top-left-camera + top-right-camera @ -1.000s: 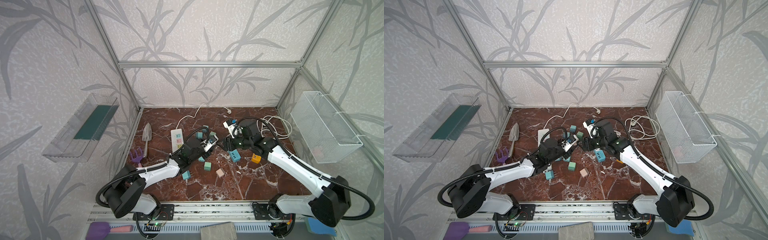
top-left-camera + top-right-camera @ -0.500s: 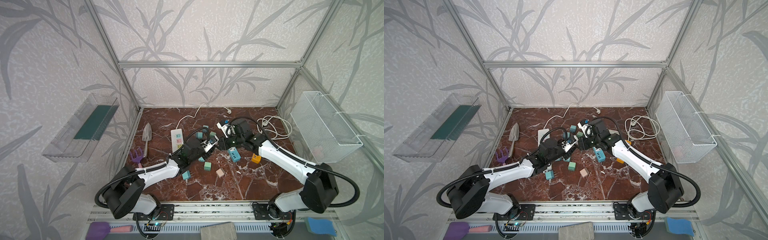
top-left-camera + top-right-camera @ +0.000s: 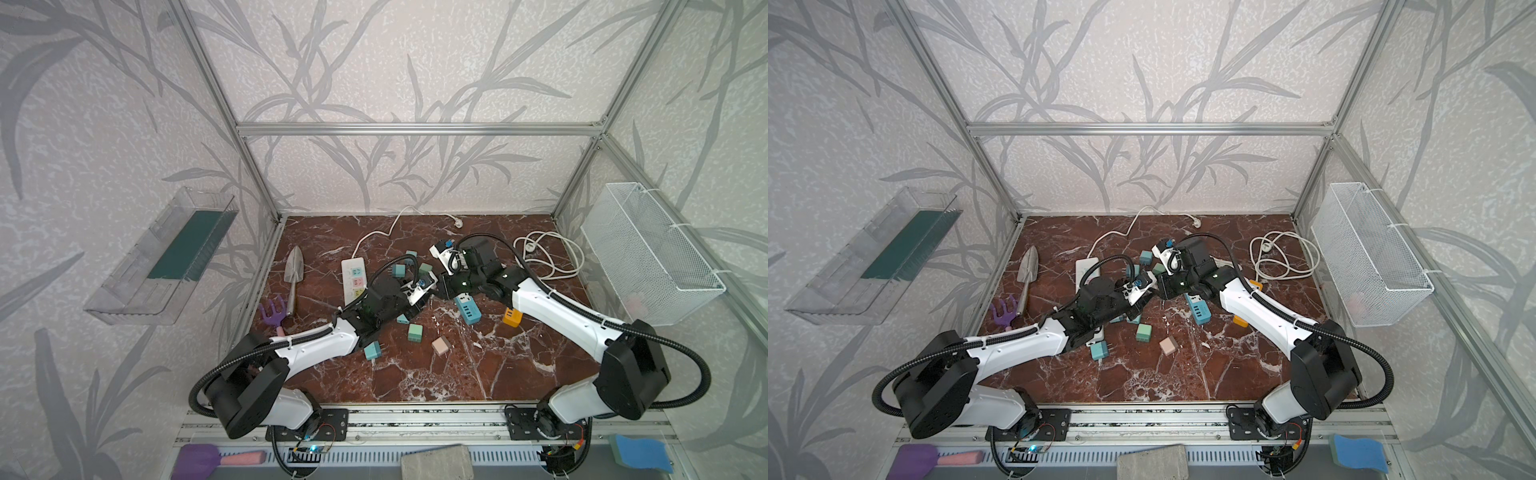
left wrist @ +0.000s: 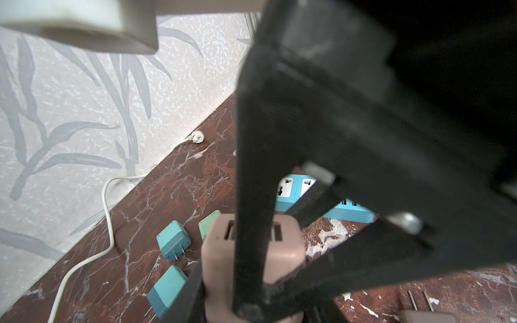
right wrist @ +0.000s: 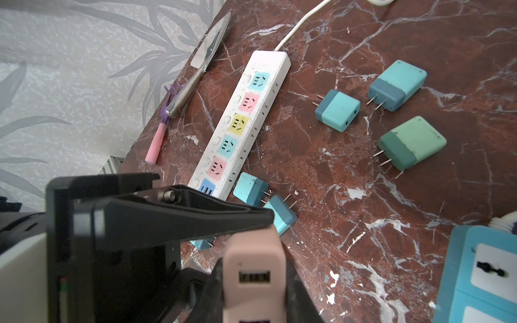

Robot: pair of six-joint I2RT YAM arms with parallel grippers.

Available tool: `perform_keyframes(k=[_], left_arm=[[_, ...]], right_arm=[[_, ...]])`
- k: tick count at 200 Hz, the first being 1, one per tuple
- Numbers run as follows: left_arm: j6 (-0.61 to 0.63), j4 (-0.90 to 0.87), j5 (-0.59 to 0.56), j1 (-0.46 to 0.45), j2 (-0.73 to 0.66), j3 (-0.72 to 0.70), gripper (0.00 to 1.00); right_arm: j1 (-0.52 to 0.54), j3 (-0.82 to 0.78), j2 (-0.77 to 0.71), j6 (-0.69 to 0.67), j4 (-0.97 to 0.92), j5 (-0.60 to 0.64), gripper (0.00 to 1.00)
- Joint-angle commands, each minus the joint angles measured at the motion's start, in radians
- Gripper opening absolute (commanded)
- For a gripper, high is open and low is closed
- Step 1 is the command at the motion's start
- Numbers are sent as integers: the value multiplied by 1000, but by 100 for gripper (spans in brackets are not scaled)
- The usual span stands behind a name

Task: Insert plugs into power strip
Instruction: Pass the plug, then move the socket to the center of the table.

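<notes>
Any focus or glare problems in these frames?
Left wrist view: near foreground blurred and dark across much of the frame; teal plugs behind are sharp. Right wrist view: power strip crisp, no glare. Both top views: even light, soft shadows, frame posts lean outward, a wide-angle look.

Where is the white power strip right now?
The power strip lies flat, left of centre in both top views, between the trowel and the loose plugs, partly hidden by the left arm.
</notes>
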Motion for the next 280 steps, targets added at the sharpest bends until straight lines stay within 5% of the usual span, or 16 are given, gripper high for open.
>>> perform_keyframes(k=[1,36,62,68,91,112,122,147,183,207,280], left_arm=[[-45,28,-104,-7,-70,-8,58],[-209,-40,-407,-3,-178,-32,77],[-324,-119,-521,0,-276,-62,91],[-352,-163,-558,2,-291,-57,99],[-544,-463,-711,57,-299,47,99],[-864,-951,-486,228,-224,294,99],[-899,-1058,-397,291,-163,373,99],[-875,-1217,-402,386,7,489,99],[-853,-1290,-218,463,224,604,99],[-845,-1371,-254,463,338,683,99],[-847,-1290,-169,463,381,592,99]], right_arm=[[7,12,-44,46,44,79,0],[2,9,-111,46,50,250,0],[-8,16,-133,45,57,282,0],[-9,18,-134,46,59,292,0],[-9,8,-141,60,76,306,0],[-9,-20,-141,69,92,295,0],[-10,-25,-142,68,89,299,0],[-8,-33,-146,72,96,293,0],[-8,-60,-142,84,111,283,0],[-8,-63,-134,81,109,280,0],[-8,-77,-119,77,128,265,0]])
